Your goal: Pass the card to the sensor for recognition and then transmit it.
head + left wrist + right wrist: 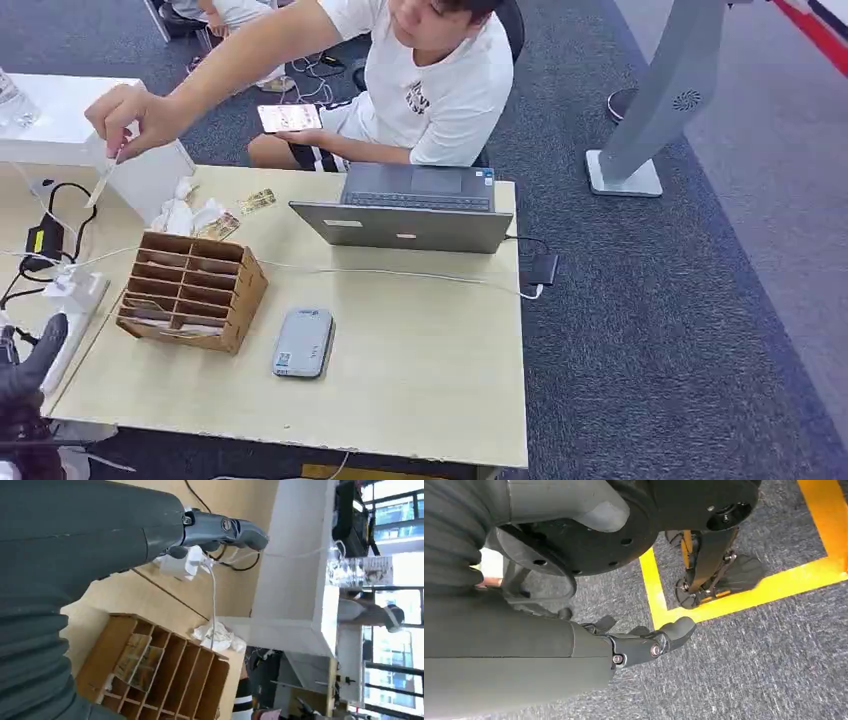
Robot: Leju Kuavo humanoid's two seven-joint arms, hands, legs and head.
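1. Wooden rack [190, 290] stands at 9 o'clock on the table [420, 380]; in the left wrist view some of its slots hold cards [137, 661]. The grey sensor [304, 342] lies flat just beside the rack, toward 3 o'clock from it, with bare tabletop around it.
2. The left hand [30, 375] hovers off the table's 8 o'clock corner, fingers apart and holding nothing; the left wrist view shows its thumb [225, 530] stretched out over a white plug and cables [187, 565].
3. The right hand [644, 645] hangs low over grey carpet, loosely spread, with nothing in it.
4. A person [430, 70] sits at 12 o'clock behind the laptop [410, 212], holding a phone [289, 118]; their other hand [130, 118] holds a thin card-like slip [100, 185] out toward 10 o'clock.
5. The step in hand looks like fetching a card. Which card is meant cannot be told; the rack's cards are nearest the left hand.
6. To do it well: bring the left hand in over the rack's open top, clear of the cable [400, 272] crossing the table, and pinch one card by its exposed edge.
7. Lift straight out so the rack does not tip, then carry the card flat toward the sensor.
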